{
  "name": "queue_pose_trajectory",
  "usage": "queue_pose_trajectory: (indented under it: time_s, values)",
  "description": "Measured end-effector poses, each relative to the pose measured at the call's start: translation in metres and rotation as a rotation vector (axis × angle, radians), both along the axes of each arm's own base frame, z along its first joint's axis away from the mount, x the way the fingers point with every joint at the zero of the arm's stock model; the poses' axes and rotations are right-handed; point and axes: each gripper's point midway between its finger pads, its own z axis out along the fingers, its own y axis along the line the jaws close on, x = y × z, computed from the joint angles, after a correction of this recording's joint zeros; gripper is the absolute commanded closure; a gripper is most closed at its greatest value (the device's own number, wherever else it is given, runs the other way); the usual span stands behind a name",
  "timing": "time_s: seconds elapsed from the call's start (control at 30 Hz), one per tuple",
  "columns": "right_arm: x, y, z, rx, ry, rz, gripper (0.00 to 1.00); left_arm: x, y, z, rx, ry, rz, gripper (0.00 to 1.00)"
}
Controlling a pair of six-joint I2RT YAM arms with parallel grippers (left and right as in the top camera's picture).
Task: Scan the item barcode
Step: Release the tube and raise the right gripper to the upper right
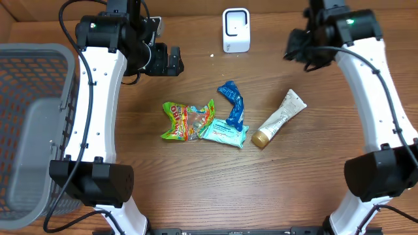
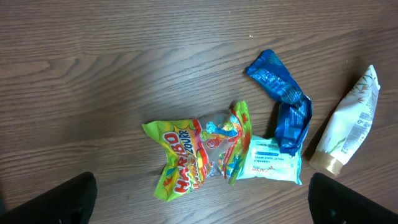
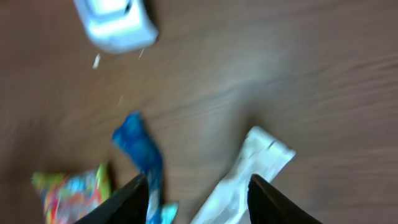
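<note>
Four items are seen gathered near the middle of the wooden table (image 1: 196, 189) from overhead; none of them is held. A green and yellow candy bag (image 1: 186, 121) is placed at the 9 o'clock side of the cluster; a pale teal wipes packet (image 1: 222, 132) is laid against its 3 o'clock edge. A crumpled blue wrapper (image 1: 234, 104) is bent over the packet's 12 o'clock corner and is touching it. A white tube (image 1: 281, 117) with a gold cap is set just beside the packet at 3 o'clock, apart from it, with the cap pointed toward 7 o'clock and the crimped end toward 1 o'clock. A barcode can be made out on the tube.

A white scanner (image 1: 236, 29) is stood at 12 o'clock on the table, well apart from the cluster; a grey mesh basket (image 1: 19, 78) is found at the 9 o'clock edge.

The left gripper (image 1: 176, 61) is held at 11 o'clock from the cluster; its jaws are spread fully wide and nothing is gripped. The right gripper (image 3: 199, 199) is held at 1 o'clock from the cluster, near the scanner; its jaws are parted about halfway and nothing is clasped. In the blurred right wrist view the tube's crimped end is seen on the table through the gap, untouched.
</note>
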Motion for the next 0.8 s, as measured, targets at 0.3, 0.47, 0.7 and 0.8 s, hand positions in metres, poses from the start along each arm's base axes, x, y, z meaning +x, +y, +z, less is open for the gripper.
queue_pose_trajectory:
  time_s: [0.3, 0.47, 0.7, 0.8]
  values:
    - [0.002, -0.034, -0.001, 0.007, 0.011, -0.076, 0.55, 0.000, 0.000, 0.000, 0.000, 0.000, 0.000, 0.00]
    - [0.004, -0.020, 0.000, 0.010, -0.002, -0.041, 0.61, 0.000, 0.000, 0.000, 0.000, 0.000, 0.000, 0.00]
    - [0.015, -0.009, -0.004, -0.006, -0.037, 0.030, 0.62, 0.000, 0.000, 0.000, 0.000, 0.000, 0.000, 0.00]
    - [0.016, -0.008, -0.021, -0.006, 0.004, 0.042, 0.64, 0.000, 0.000, 0.000, 0.000, 0.000, 0.000, 0.00]
